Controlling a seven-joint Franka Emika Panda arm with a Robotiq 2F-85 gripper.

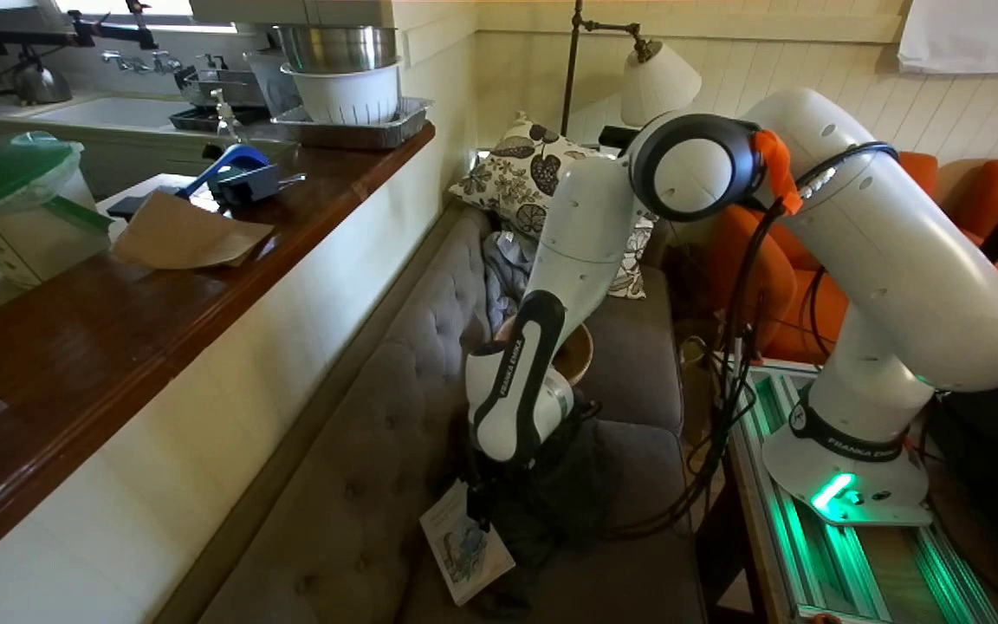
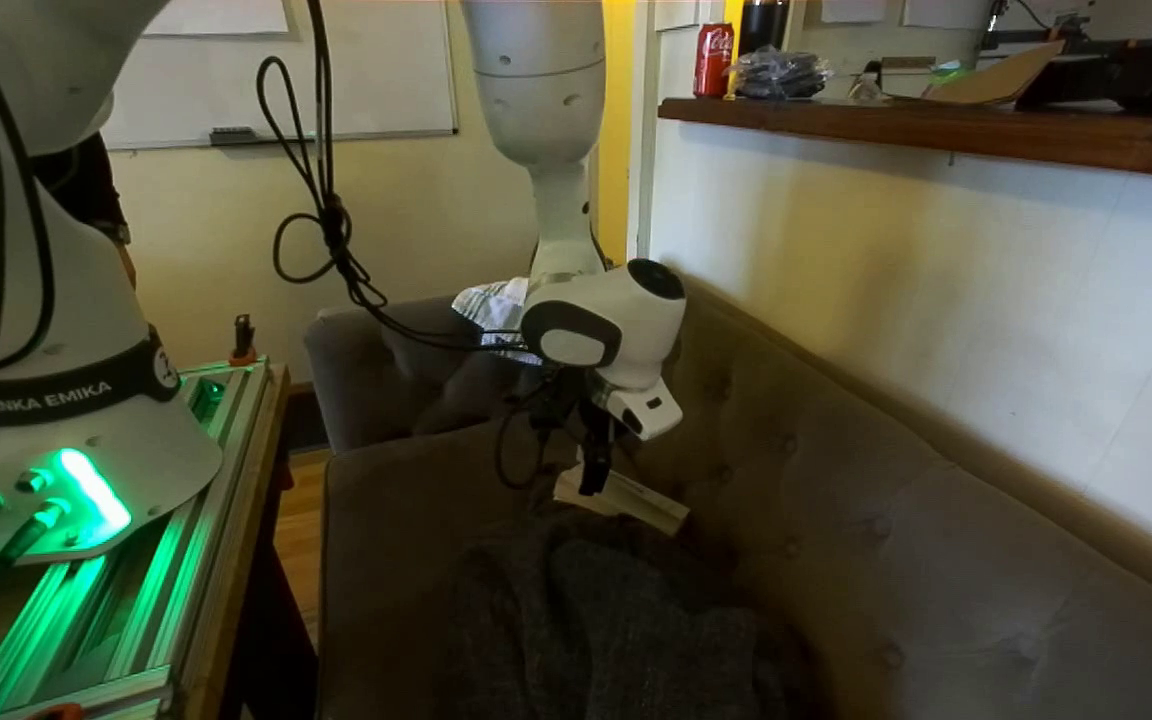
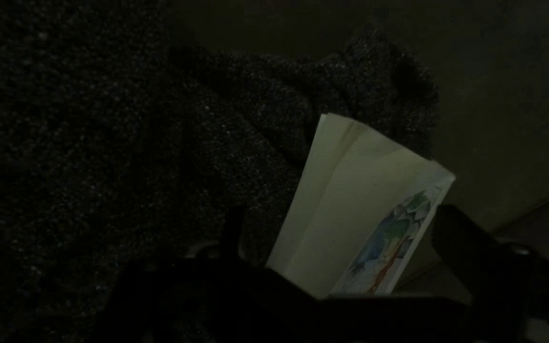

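Observation:
A thin pale book (image 1: 465,555) with a coloured picture on its cover lies on the grey couch (image 1: 629,555), close to the backrest. It also shows in an exterior view (image 2: 641,500) and in the dark wrist view (image 3: 350,190). My black gripper (image 3: 346,233) is open, with its fingers wide apart and the book seen between them. The gripper points down at the book in both exterior views (image 1: 478,507) (image 2: 594,480). I cannot tell whether a finger touches it. A dark grey knitted cloth (image 2: 636,620) lies crumpled beside the book, also in the wrist view (image 3: 88,143).
The couch backrest (image 1: 352,468) and a wall with a wooden counter (image 1: 230,286) run alongside the arm. A wooden bowl (image 1: 577,354), patterned pillows (image 1: 521,173) and a grey cloth lie farther along the couch. A striped cloth (image 2: 496,305) hangs at the armrest. Cables hang from the arm.

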